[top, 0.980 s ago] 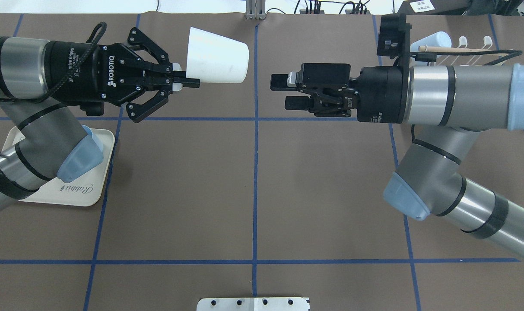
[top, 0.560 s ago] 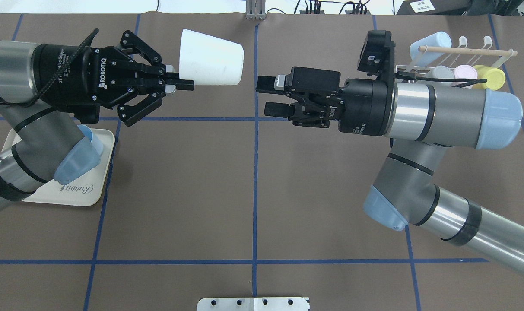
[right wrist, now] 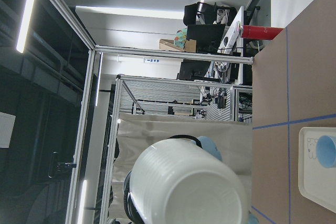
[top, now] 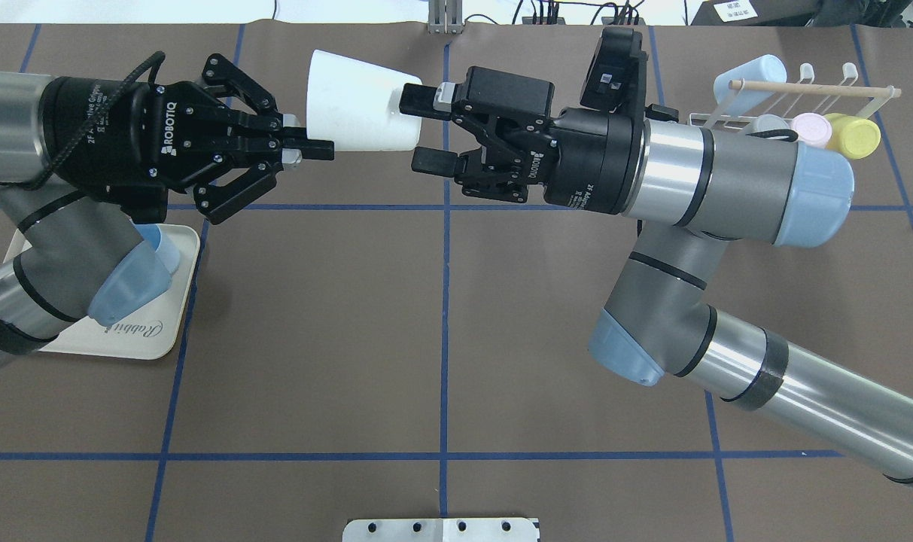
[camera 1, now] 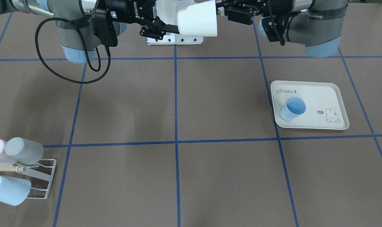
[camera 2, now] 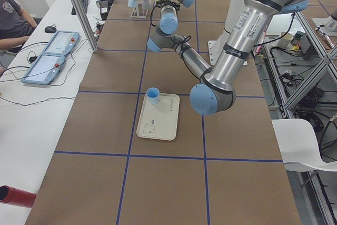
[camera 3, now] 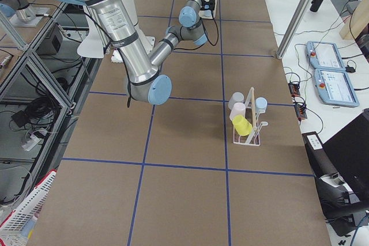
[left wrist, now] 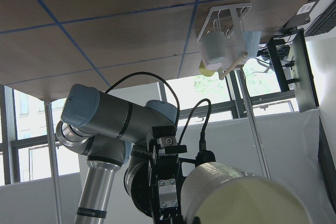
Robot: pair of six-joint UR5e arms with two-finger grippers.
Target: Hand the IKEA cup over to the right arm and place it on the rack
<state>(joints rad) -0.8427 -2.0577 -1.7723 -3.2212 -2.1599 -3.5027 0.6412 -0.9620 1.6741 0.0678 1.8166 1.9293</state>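
The white IKEA cup (top: 362, 105) hangs on its side above the table's far middle, wide mouth toward my left arm. My left gripper (top: 313, 144) is shut on its rim wall. My right gripper (top: 426, 129) is open at the cup's narrow base, one finger overlapping the base's far edge, the other just beyond its near edge. In the front-facing view the cup (camera 1: 197, 22) sits between both grippers. The right wrist view shows the cup's base (right wrist: 189, 182) close up. The white wire rack (top: 817, 88) with its wooden rod stands at the far right, with several pastel cups on it.
A cream rabbit-print tray (camera 1: 323, 91) holds a blue cup (camera 1: 293, 108) under my left arm. The rack (camera 1: 42, 179) sits near the table's far edge. A metal mount plate (top: 441, 529) lies at the near edge. A person (camera 2: 13, 22) sits at a side desk.
My right arm has swung left, bringing its open fingers from a gap away up to the cup's base. The left gripper with the cup drifted slightly left and back.
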